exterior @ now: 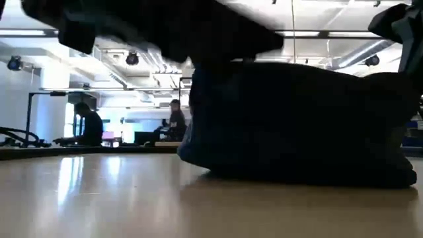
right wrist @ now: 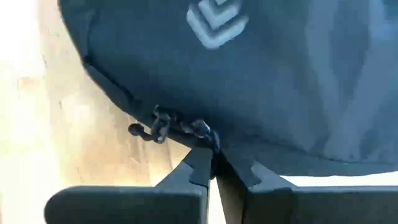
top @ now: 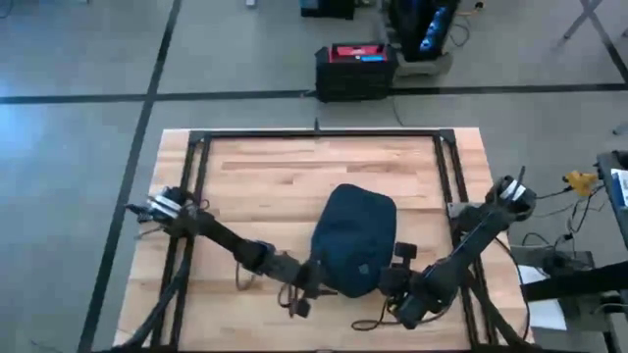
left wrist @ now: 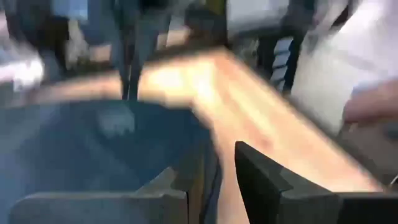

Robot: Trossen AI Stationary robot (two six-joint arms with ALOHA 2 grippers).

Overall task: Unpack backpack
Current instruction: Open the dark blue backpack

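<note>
The backpack is lying near the middle of the wooden table, toward its front edge, with its small light logo patch facing up. Both arms are reaching in to its front end, one from each side. The right gripper is sitting at the bag's front right edge with its two fingers pressed together, and they are pinching the zipper pull, whose small dark cord is hanging out over the tabletop. The left gripper is moving beside the bag's front left edge; its fingers are standing a little apart and are not holding the fabric. From table height the bag is appearing as a low dark mound sitting flat on the wood. Behind it, in the room, two people are sitting at desks.
</note>
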